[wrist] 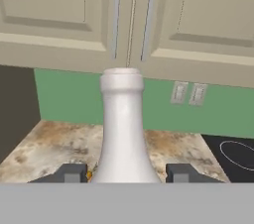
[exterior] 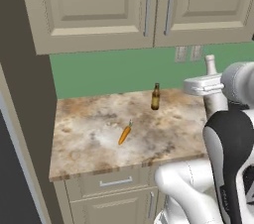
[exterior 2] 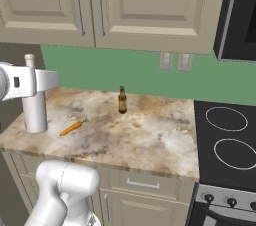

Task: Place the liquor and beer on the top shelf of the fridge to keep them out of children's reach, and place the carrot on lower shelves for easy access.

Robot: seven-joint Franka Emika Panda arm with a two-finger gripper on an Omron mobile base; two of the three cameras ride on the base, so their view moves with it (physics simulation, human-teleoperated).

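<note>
The liquor (wrist: 122, 129) is seen upright at the centre of the hand view, its long axis vertical and its neck rising between the two dark finger tips of the gripper (wrist: 125, 174), which stand part-way open on either side of the shoulders. Whether the pads press the glass cannot be told. In the right base view the liquor (exterior 2: 35, 107) is at the left of the frame, with the hand laid across its neck. The carrot (exterior 2: 72, 127) is shown lying just right of it, and the beer (exterior 2: 122, 100) stands upright further back, near the centre of the frame. In the left base view the bottle (exterior: 214, 96) appears at the right edge, largely masked by the arm. The next move is judged to be a carry to the fridge, provided the grip is firm.
</note>
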